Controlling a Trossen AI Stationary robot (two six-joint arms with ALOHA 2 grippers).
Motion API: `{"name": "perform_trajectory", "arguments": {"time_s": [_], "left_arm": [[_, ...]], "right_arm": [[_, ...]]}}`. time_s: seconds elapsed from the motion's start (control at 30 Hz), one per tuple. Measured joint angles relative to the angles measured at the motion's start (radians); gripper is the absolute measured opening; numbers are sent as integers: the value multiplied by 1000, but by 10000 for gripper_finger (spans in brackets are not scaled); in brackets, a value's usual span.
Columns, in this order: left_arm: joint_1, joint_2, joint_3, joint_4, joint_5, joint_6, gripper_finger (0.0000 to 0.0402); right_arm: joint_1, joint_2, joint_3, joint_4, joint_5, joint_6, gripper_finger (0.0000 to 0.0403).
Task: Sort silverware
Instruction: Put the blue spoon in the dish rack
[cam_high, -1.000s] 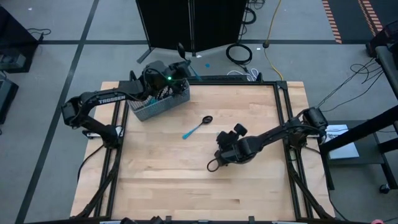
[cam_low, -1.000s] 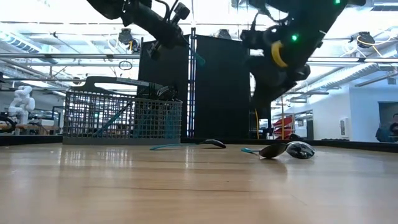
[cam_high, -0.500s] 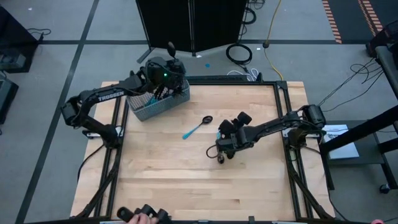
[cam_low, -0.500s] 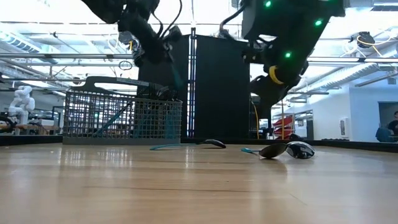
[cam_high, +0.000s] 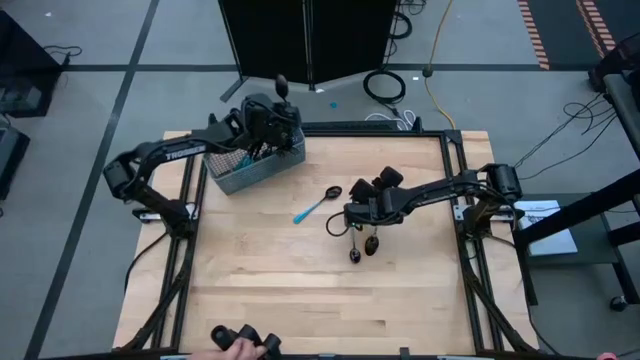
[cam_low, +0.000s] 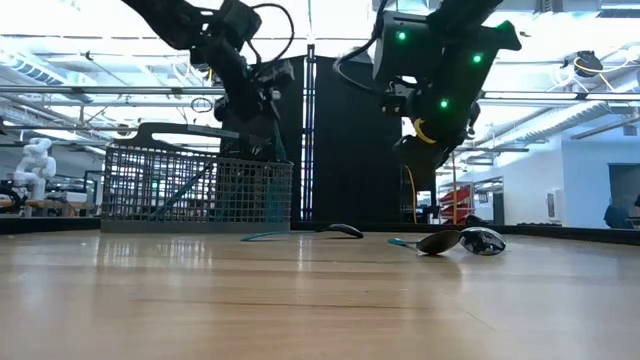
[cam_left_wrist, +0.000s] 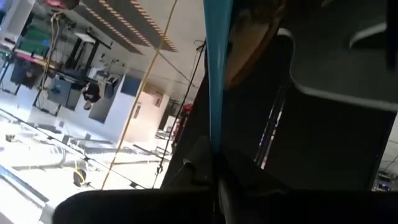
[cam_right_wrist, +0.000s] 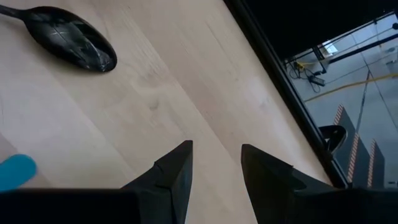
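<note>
Dark fingers of the left gripper (cam_high: 277, 95) pinch the end of a light-blue handle (cam_left_wrist: 217, 68); in the left wrist view that handle runs straight out from between the closed tips. Its head shows as a small dark blob in the high view, above the far corner of the basket (cam_high: 228, 181), so the piece hangs over the basket, clear of the wood. The utensil is a spoon. More blue-handled silverware (cam_high: 246, 157) stands inside the grey mesh basket, which sits at the table's far left corner.

The right gripper (cam_high: 372, 187) hovers near the middle of the table (cam_high: 280, 290) with its fingers (cam_right_wrist: 176, 171) slightly apart and nothing between them. Below it, in the right wrist view, lies a dark spoon bowl (cam_right_wrist: 73, 38) on the bare wood, and the tip of a blue handle shows at the picture's edge. In the high view 1 spoon (cam_high: 317, 205) lies just left of this gripper, head toward the far side, and 2 more dark spoon heads (cam_high: 362, 248) lie side by side just nearer than it.

At the table's near edge, part of a person's hand (cam_high: 222, 346) holds a dark object.
</note>
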Motion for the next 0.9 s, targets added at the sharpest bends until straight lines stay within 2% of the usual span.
{"name": "perform_trajectory", "arguments": {"time_s": [0.33,0.9], "left_arm": [[-36,43,0,2,0,50,0],[-84,43,-1,-5,-86,45,1]], "right_arm": [[-13,0,0,54,0,-52,130],[-21,0,0,65,-7,-59,130]]}}
